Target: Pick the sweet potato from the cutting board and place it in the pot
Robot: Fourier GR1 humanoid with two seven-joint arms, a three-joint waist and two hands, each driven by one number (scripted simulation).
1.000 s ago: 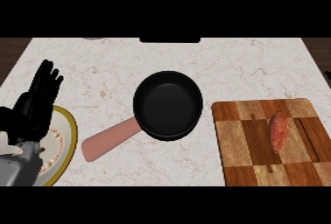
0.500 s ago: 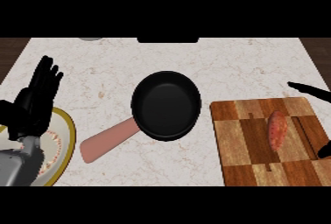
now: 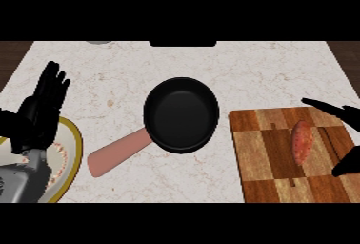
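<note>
Bringing my right hand (image 3: 343, 138) in from the edge, I now have it over the right side of the checkered wooden cutting board (image 3: 264, 157), where a second ago it was hardly in the picture at all and half a second ago only its fingertips showed. Its fingers are spread wide, one reaching across the board's far corner and the thumb low near the board's right edge, and it holds nothing. The reddish-orange, tapered sweet potato (image 3: 303, 141) lies lengthwise on the board's right half, just beside the hand and between its finger and thumb as I see it from above; I cannot tell whether they touch it yet. It has not moved.

To the board's left, close by on the pale marble tabletop (image 3: 232, 66), sits the black round pan with the pink handle (image 3: 181, 114), which I take to be the pot; it is where it was. Well to the left of the board, my left hand (image 3: 38, 112) rests open, fingers up, beside a yellow-rimmed plate (image 3: 70, 157), unchanged.

My reading: the approach is nearly done and the grasp comes next. I would lower the hand and close round the potato's middle, since its narrow ends could slip out.
</note>
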